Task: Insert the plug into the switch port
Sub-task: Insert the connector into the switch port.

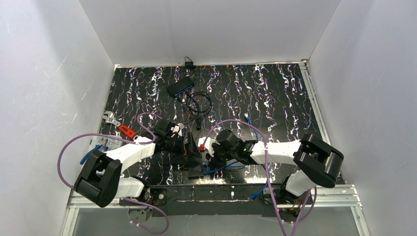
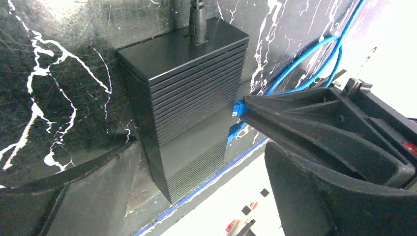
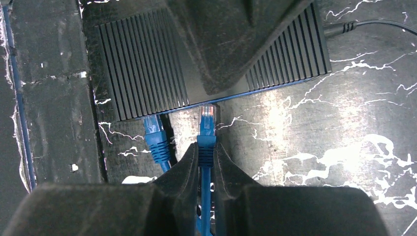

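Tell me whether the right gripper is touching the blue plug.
Touching. The right wrist view shows the right gripper clamped on the blue plug from both sides.

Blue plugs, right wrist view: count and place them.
2. One plug sits at the switch's edge, left; the other plug, in the right gripper, has its tip near that edge. Others may be hidden.

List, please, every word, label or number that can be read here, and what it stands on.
None can be read.
The switch shows only plain ribs; the blue plug bears no print; any marking on the red item is too small to tell.
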